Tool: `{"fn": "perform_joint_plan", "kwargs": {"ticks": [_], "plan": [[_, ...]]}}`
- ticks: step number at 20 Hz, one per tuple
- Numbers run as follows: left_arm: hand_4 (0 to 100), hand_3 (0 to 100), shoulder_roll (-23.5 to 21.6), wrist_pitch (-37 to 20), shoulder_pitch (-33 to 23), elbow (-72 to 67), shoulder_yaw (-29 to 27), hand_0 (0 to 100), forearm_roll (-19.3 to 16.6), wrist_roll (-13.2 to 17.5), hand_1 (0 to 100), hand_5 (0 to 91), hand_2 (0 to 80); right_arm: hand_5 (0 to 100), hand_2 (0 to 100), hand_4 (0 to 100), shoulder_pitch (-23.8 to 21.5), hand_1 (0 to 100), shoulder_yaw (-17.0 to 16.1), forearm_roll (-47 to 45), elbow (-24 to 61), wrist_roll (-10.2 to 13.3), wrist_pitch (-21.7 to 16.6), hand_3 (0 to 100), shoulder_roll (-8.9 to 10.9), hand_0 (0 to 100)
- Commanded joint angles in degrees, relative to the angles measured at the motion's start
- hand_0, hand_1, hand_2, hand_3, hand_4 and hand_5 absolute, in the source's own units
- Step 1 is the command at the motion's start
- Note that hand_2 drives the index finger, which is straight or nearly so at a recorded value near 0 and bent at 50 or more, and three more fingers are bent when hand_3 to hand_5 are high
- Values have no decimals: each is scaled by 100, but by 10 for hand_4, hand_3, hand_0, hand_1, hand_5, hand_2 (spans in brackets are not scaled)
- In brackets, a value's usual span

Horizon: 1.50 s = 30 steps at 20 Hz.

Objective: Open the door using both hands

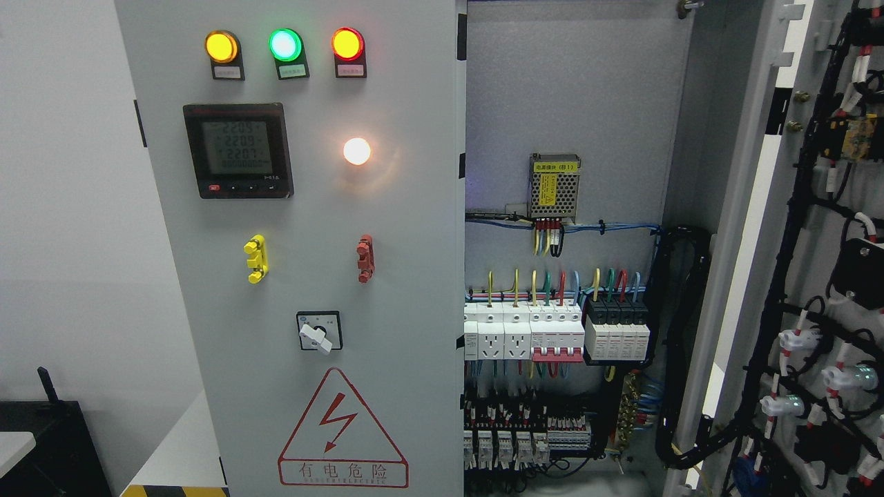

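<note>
The grey electrical cabinet (pixel 573 103) fills the scene: its left door (pixel 311 276) is closed, while the right door (pixel 794 276) stands swung wide open at the far right, its wired inner face showing. Inside run rows of breakers (pixel 552 335) under a small power supply (pixel 554 185); the closed door carries a meter (pixel 238 150) and four lit lamps (pixel 284 45). Neither robot hand appears, so their fingers cannot be judged.

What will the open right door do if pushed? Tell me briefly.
The open right door would probably swing stiffly as one flat panel. The black wiring bundles and components mounted on its inner face likely add weight. The cable loop running into the cabinet may limit travel.
</note>
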<state>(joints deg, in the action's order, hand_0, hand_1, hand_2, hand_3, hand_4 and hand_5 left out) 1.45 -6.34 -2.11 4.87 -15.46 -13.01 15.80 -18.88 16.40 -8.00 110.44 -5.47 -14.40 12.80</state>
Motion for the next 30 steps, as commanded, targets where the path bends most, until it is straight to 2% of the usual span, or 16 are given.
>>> {"fn": "perform_joint_plan", "kwargs": {"ticks": [1, 3, 8, 15, 18, 21, 23, 26, 30], "plan": [[32, 0, 66, 1, 0, -12, 16, 0, 1, 2, 0, 0, 0, 0, 0, 0, 586, 0, 47, 1, -101, -6, 376, 0, -199, 107], [32, 0, 66, 1, 0, -12, 16, 0, 1, 2, 0, 0, 0, 0, 0, 0, 744, 0, 56, 1, -145, -6, 482, 0, -252, 107], [32, 0, 66, 1, 0, -12, 16, 0, 1, 2, 0, 0, 0, 0, 0, 0, 1254, 0, 91, 1, -171, -6, 930, 0, -603, 107], [32, 0, 66, 10, 0, -12, 16, 0, 1, 2, 0, 0, 0, 0, 0, 0, 2062, 0, 284, -332, -707, -6, 1018, 0, -639, 107], [32, 0, 66, 1, 0, -12, 16, 0, 1, 2, 0, 0, 0, 0, 0, 0, 2423, 0, 284, -605, -848, -6, 1308, 0, -639, 107], [32, 0, 66, 1, 0, -12, 16, 0, 1, 2, 0, 0, 0, 0, 0, 0, 2660, 0, 293, -641, -997, -6, 1378, 0, -656, 106], [32, 0, 66, 1, 0, -12, 16, 0, 1, 2, 0, 0, 0, 0, 0, 0, 2775, 0, 284, -641, -1050, -6, 1545, 0, -752, 106], [31, 0, 66, 1, 0, -12, 16, 0, 1, 2, 0, 0, 0, 0, 0, 0, 2915, 0, 284, -650, -1112, -6, 1625, 0, -797, 106], [31, 0, 66, 1, 0, -12, 16, 0, 1, 2, 0, 0, 0, 0, 0, 0, 3118, 0, 214, -659, -1121, -6, 2046, 0, -946, 106]]}}
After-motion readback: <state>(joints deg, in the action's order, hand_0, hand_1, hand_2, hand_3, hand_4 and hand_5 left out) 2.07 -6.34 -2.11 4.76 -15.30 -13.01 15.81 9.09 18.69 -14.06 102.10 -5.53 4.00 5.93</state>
